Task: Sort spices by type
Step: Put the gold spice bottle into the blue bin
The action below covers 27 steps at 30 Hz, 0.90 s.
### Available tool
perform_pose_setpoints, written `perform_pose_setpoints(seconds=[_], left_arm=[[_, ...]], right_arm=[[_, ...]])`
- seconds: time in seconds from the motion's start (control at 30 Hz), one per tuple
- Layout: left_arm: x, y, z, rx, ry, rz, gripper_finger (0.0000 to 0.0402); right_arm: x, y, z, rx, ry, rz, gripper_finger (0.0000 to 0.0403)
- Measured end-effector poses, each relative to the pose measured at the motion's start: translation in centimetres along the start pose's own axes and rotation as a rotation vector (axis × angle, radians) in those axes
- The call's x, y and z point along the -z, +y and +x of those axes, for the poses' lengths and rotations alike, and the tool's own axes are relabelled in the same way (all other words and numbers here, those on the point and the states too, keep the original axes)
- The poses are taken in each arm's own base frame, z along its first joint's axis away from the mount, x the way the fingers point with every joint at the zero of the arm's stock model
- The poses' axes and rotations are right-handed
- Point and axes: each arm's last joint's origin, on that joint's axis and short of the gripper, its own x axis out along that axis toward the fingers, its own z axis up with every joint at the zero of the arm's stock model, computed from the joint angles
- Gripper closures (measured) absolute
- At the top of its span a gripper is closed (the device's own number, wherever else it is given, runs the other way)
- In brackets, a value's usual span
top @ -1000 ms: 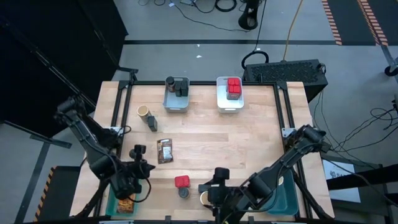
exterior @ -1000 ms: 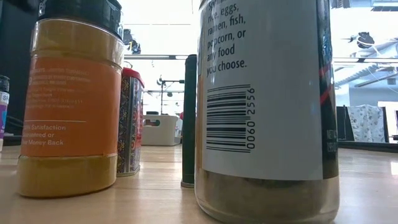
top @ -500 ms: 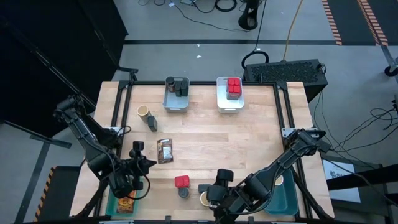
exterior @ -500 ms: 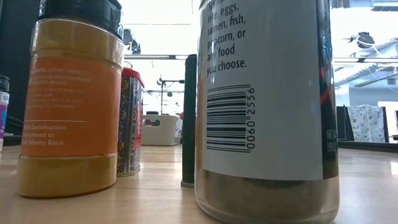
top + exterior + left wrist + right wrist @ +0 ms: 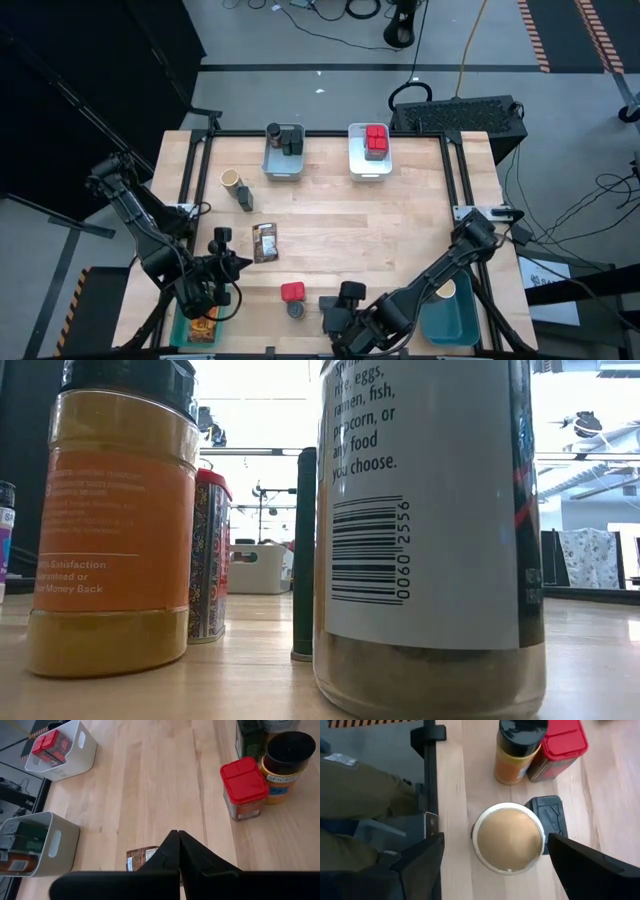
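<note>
Right hand (image 5: 492, 865) astride tan-topped jar (image 5: 508, 837) — table-edge.

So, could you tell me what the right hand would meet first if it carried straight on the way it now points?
Most likely the round tan-topped jar: the right hand is open, with the jar centred between its fingers. How far off the jar is remains unclear. The black-capped orange jar and red-lidded tin stand off that line.

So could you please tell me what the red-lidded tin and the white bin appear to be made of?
The red-lidded tin looks like printed metal under a glossy moulded plastic lid, though the body could be card. The white bin looks like smooth matte plastic, with rounded corners and a cut-out handle slot.
</note>
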Motion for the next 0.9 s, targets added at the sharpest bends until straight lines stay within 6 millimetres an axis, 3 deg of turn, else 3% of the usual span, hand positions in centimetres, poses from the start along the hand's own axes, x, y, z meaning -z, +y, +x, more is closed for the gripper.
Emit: perform_pose_setpoints(seconds=[0.4, 0.9], left_arm=[[0.0, 0.0, 0.0, -0.012, -0.008, 0.000, 0.0401], [0.0, 0.0, 0.0, -0.013, -0.009, 0.001, 0.0401]], right_arm=[[-0.5, -0.6, 0.2, 0.013, -0.004, 0.019, 0.0065], [-0.1, -0.3, 2.3, 0.010, 0.034, 0.026, 0.0065]])
